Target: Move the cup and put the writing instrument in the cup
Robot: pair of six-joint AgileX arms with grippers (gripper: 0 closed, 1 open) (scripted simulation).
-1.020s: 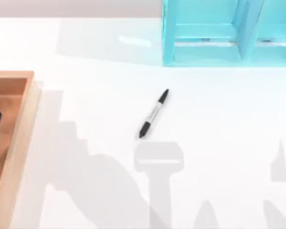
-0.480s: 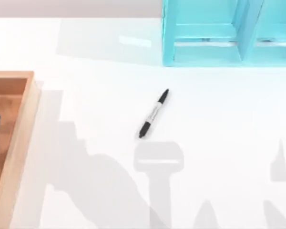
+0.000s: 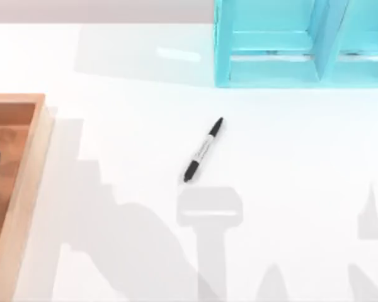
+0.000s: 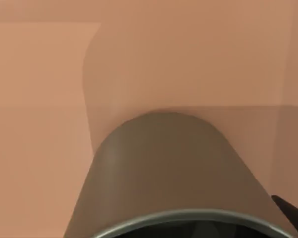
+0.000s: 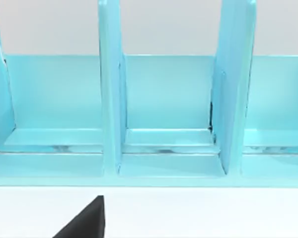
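**Count of things on the table**

One marker (image 3: 203, 149), lying alone near the table's middle. One cup (image 4: 171, 173), seen up close against the wooden tray's brown bottom. One wooden tray (image 3: 26, 170), left of the marker. One blue rack (image 3: 302, 44) beyond the marker, three bays counted

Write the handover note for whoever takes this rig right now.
Left claw: over the wooden tray at the table's left, close on the dark olive-grey cylindrical cup; grip not readable.
Right claw: facing the turquoise compartment shelf.
Slim black-capped marker with pale barrel: lying flat mid-table, untouched.
Done: nothing settled.
Left: bring the cup out, then put the marker in it.
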